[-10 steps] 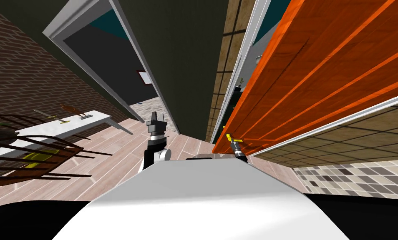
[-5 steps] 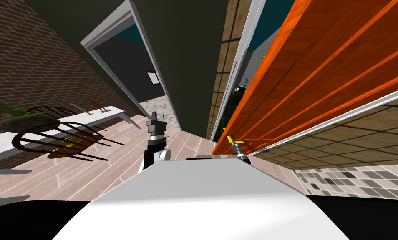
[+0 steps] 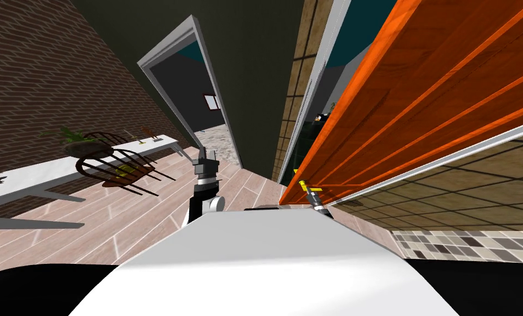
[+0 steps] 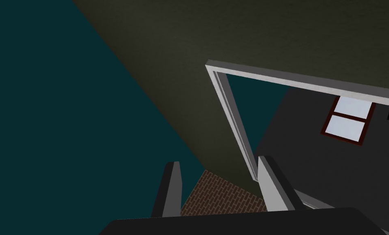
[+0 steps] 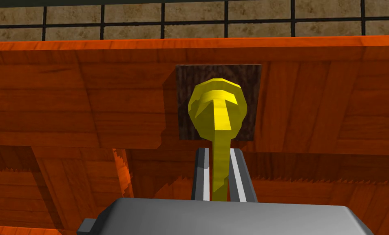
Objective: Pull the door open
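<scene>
The orange plank door [image 3: 430,99] takes up the robot's right side, running away from the chest. A gap shows between its far edge and a white frame [image 3: 316,93]. Right of the door is a tiled wall [image 3: 474,192] with dark grout lines. A dark green wall [image 3: 255,71] stands ahead, and a brick wall [image 3: 30,82] runs along the left. The floor [image 3: 123,225] is pale wood boards. An open doorway [image 3: 192,66] with a grey-white frame is cut into the green wall, and a small window shows past it. A long white table [image 3: 30,178] stands against the brick wall, with a dark spindle chair [image 3: 120,170] beside it and a plant [image 3: 74,137] on top.

The left gripper [image 3: 205,159] is raised ahead of the chest, over the floor and well apart from the door. Its fingers [image 4: 271,183] are spread, with nothing between them.

The right gripper [image 5: 217,173] is at the door, low down by the near edge. The yellow handle [image 5: 216,106] sits on a dark square plate [image 5: 248,81] set in the orange wood. It has a round base on the plate and a thin lever that runs from it straight back toward the gripper's body. The lever lies in the middle between the two right fingers [image 5: 202,171]. They stand on both sides of it, with a narrow gap still showing, and their tips stop just short of the round base.
</scene>
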`<state>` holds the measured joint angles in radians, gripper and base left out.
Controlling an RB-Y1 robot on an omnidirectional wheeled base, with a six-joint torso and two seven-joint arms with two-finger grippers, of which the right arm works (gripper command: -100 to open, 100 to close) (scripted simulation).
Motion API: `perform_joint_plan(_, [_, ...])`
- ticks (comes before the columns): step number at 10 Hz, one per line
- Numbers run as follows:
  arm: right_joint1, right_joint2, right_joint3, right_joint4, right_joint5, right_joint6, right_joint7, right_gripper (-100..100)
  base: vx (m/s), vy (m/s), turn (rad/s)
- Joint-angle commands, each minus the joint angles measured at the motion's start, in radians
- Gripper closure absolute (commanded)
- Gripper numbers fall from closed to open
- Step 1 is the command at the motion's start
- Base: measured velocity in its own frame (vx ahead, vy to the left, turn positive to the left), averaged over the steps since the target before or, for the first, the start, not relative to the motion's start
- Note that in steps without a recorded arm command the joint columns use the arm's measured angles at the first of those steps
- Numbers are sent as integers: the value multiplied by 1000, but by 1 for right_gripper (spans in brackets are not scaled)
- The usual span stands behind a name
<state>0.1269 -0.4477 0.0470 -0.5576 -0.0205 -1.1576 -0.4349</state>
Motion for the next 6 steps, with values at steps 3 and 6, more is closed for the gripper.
perform_joint_plan(3, [31,-19,6,20,1,-57,-15,100,-180,-63,127])
perform_joint_plan(6, [54,-35,12,42,1,-110,-28,100,-161,-59,147])
